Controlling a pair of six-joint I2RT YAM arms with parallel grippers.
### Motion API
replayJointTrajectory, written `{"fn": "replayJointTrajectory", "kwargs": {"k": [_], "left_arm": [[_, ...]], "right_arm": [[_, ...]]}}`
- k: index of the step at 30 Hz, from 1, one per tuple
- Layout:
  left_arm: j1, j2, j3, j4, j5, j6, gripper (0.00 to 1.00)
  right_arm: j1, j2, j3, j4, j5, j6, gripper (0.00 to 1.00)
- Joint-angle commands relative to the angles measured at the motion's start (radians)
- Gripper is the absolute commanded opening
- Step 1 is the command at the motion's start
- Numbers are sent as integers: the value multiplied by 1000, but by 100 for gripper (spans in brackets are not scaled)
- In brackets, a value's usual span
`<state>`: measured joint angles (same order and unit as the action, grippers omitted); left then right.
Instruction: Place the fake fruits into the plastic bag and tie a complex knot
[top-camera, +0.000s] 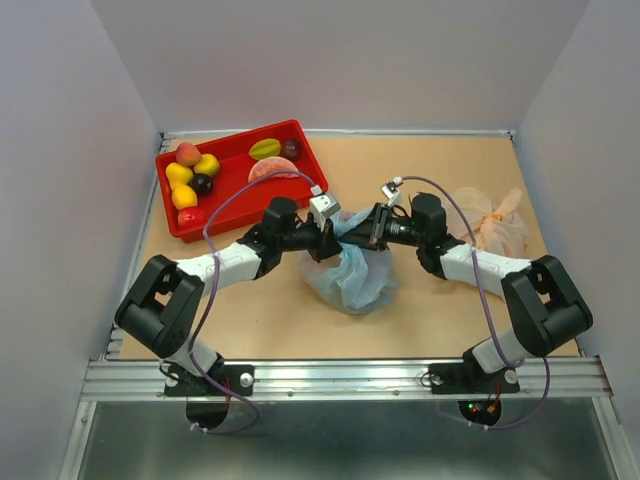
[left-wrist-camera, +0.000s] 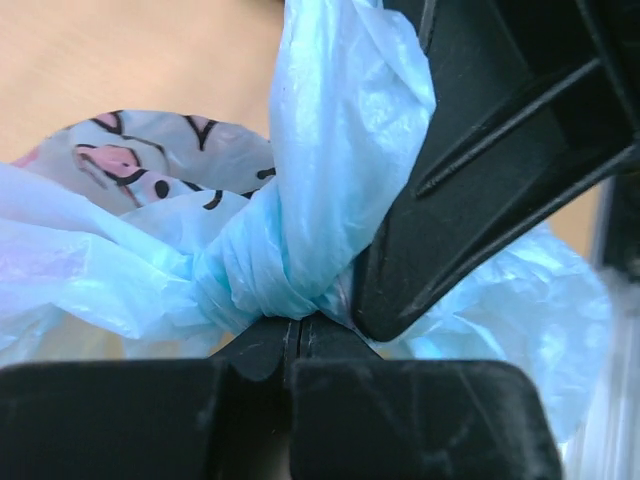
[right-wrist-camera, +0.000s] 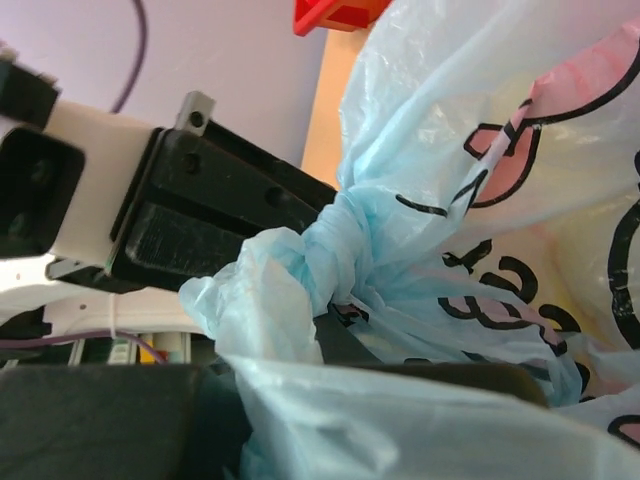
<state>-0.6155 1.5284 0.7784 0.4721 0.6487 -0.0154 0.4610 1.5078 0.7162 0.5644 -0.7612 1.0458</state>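
Note:
The light-blue printed plastic bag (top-camera: 355, 280) sits mid-table between my two grippers. Its handle strips are twisted into a small knot (left-wrist-camera: 262, 285), which also shows in the right wrist view (right-wrist-camera: 335, 250). My left gripper (top-camera: 338, 238) is shut, its tips (left-wrist-camera: 293, 340) pinching film right under the knot. My right gripper (top-camera: 362, 235) meets it from the right and holds a strip (left-wrist-camera: 340, 110) rising from the knot; film drapes over its jaws (right-wrist-camera: 370, 350). Fake fruits lie in the red tray: peach (top-camera: 187, 153), round yellow fruits, plum (top-camera: 202, 184), starfruit (top-camera: 264, 148), melon slice (top-camera: 272, 170).
The red tray (top-camera: 306, 160) stands at the back left. A pale orange-beige bag (top-camera: 495, 225) lies at the right, behind my right arm. White walls close in the table on three sides. What is inside the blue bag is hidden.

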Motion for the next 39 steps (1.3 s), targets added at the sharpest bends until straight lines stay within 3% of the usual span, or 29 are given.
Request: {"fn": "replayJointTrajectory", "kwargs": {"k": [1,3,4,5,7,8,9,10,11,17,19,21,22,24,25,30,35,37,39], "left_arm": [[9,-28,-40,164,248,-223,0],[16,-27,-59,209,261,-328,0],[20,-22,-65,212,258,-343,0],[23,-17,-68,224,256,-354,0],[29,-8,-74,235,247,-379,0],[33,-4,-77,261,246,-389,0],[36,2,-80,266,249,-402,0],[37,4,-79,270,252,-406,0],[37,4,-77,273,249,-409,0],[39,10,-76,275,250,-409,0],[39,16,-74,275,249,-416,0],[39,19,-74,272,240,-417,0],[39,22,-71,272,235,-419,0],[40,27,-68,267,223,-426,0],[40,33,-65,266,217,-429,0],[40,38,-59,263,209,-440,0],[39,50,-54,272,210,-455,0],[39,58,-51,293,200,-486,0],[40,59,-59,347,200,-535,0]], "right_arm": [[22,-58,-23,161,28,77,10],[16,-73,-11,149,-41,2,29],[10,-86,2,58,-79,-54,31],[-13,-99,50,-51,-117,-128,39],[-36,-121,118,-313,-103,-411,49],[-56,-139,152,-489,-108,-494,68],[-68,-150,163,-551,-118,-620,84],[-94,-182,167,-654,-122,-662,96],[-110,-204,167,-693,-121,-693,99],[-171,-311,239,-879,-79,-836,100],[-195,-331,262,-905,-63,-830,96],[-263,-331,261,-911,-46,-813,83],[-287,-310,259,-910,-47,-808,70],[-335,-261,269,-905,-68,-810,54],[-338,-197,279,-905,-87,-826,51],[-334,-74,273,-792,-193,-787,50],[-253,2,220,-693,-214,-716,55],[-213,11,160,-649,-237,-672,73],[-188,3,122,-606,-251,-635,84]]}}
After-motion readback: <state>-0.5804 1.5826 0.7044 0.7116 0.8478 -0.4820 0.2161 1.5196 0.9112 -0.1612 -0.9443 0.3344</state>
